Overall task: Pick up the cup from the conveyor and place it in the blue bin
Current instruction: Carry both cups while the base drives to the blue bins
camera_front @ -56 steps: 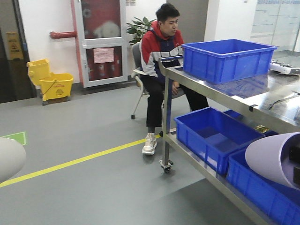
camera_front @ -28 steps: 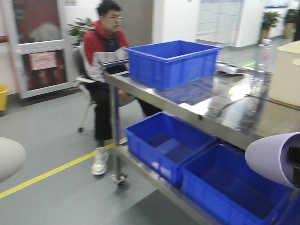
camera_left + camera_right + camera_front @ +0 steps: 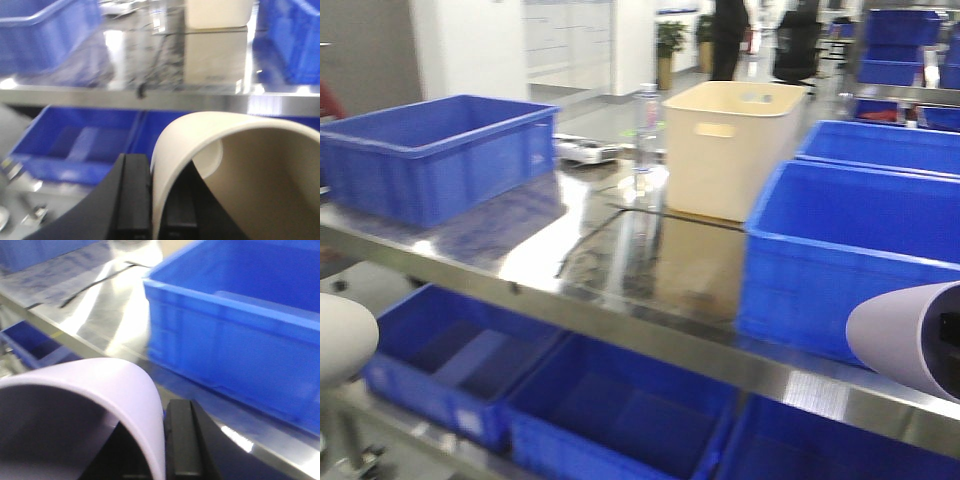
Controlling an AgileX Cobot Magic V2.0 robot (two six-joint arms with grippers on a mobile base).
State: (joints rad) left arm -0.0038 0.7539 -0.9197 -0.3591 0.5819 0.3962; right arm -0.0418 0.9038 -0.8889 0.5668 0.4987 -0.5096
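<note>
Tub (image 3: 732, 148) now central, beside blue bin (image 3: 850, 245).

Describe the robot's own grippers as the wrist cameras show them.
The left gripper has matte black jaws, flat and slab-like with straight edges, and a curved black shoulder on the outer side. The right gripper is the same matte black, with a blocky jaw that has a vertical groove down its face. No cables, markings or labels show. The cream cup and lilac cup hide the rest.
</note>
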